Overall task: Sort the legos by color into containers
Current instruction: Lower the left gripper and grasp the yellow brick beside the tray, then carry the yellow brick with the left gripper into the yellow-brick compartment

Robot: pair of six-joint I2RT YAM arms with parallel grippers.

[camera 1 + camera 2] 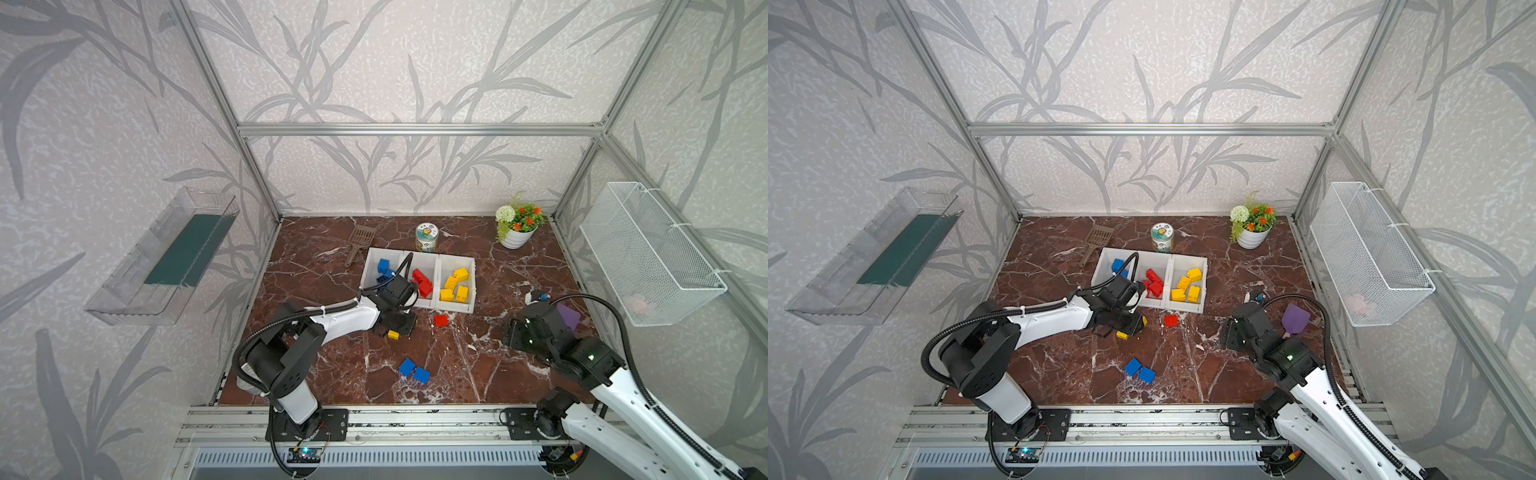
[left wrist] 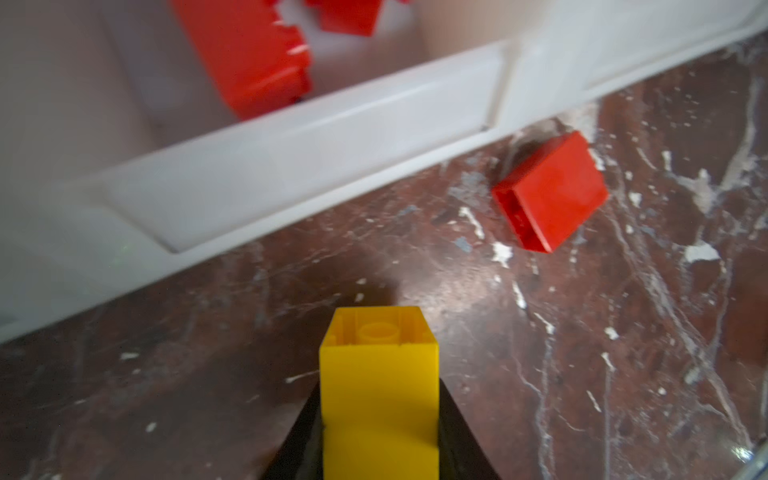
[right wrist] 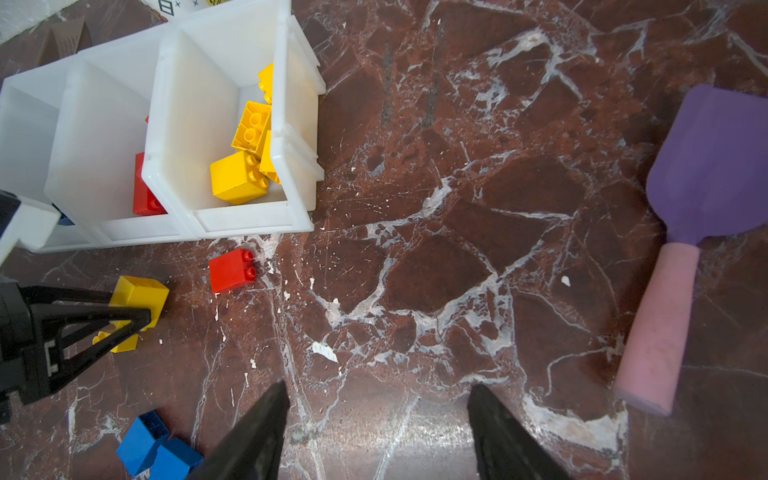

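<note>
Brick [image 2: 379,374], yellow, clamped lengthwise in left gripper [image 2: 379,388], hollow end toward bins [image 2: 291,174]; blues [image 1: 383,266] left, reds [image 1: 423,283] middle, yellows [image 1: 455,284] right; right gripper [image 3: 376,428] agape, empty.

— Where is the left arm [image 1: 340,320]?
— Stretched low and forward. The left gripper [image 2: 379,386] sits just in front of the containers' [image 3: 249,216] near wall, jaws clamped on a yellow lego [image 2: 378,345].
— And the right arm [image 1: 623,399]?
— Elbow bent, wrist tipped down. The right gripper [image 3: 379,388] hangs well off to the containers' right, jaws apart, nothing between them.
</note>
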